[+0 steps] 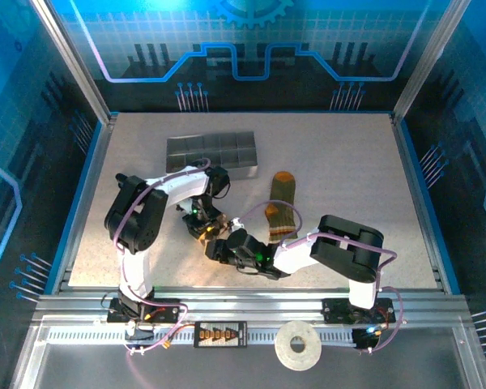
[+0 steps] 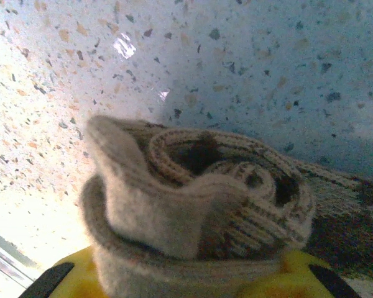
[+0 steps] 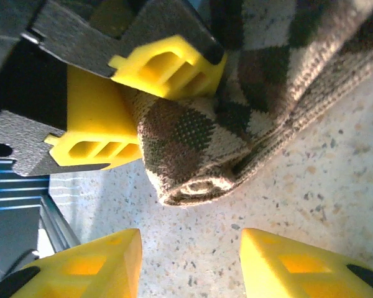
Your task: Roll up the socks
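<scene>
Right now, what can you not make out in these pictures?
- Argyle sock: top external view, left arm and right arm cover most of it.
- Olive green sock: top external view, its lower end goes under the right arm.
- Left end effector: left wrist view, fingers cut off by the bottom edge.

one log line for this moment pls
task: roll socks | left gripper: shut on partly rolled argyle sock | right gripper: open, beside roll end | green sock: flat, unrolled
</scene>
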Robot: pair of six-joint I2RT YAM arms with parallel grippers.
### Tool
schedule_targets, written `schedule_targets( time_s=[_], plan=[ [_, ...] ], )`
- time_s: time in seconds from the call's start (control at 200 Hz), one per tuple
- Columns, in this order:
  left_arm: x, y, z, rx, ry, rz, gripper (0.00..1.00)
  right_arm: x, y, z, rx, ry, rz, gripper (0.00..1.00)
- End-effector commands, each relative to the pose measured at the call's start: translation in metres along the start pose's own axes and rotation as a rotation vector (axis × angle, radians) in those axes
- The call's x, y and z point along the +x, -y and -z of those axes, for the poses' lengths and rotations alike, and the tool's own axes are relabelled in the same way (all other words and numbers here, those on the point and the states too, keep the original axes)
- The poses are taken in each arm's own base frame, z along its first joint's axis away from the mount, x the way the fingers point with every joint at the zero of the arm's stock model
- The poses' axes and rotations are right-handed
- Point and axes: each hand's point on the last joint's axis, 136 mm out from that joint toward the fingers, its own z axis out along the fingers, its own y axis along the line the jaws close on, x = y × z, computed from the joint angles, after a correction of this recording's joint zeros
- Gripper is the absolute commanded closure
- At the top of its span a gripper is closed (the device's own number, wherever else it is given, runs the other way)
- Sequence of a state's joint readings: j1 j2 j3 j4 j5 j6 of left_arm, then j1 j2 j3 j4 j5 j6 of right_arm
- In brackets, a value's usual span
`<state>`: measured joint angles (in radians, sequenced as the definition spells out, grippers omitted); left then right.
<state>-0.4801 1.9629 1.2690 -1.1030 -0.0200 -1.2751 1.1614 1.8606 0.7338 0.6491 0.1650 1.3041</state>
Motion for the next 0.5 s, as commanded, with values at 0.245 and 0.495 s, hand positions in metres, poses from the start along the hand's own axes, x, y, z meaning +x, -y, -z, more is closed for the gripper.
schedule_targets(
  time_s=[0.245,0.495],
  plan=[
    [0.015,-0.001,-0.066,-0.117,-0.088,-0.054,1.0,-0.033,0.007,-0.008,0.003,0.065,-0.265,0.57],
    [0.015,0.001,-0.065,-0.113,-0.09,-0.07,1.0,-0.033,-0.001,-0.024,-0.005,0.014,-0.321,0.57]
  ],
)
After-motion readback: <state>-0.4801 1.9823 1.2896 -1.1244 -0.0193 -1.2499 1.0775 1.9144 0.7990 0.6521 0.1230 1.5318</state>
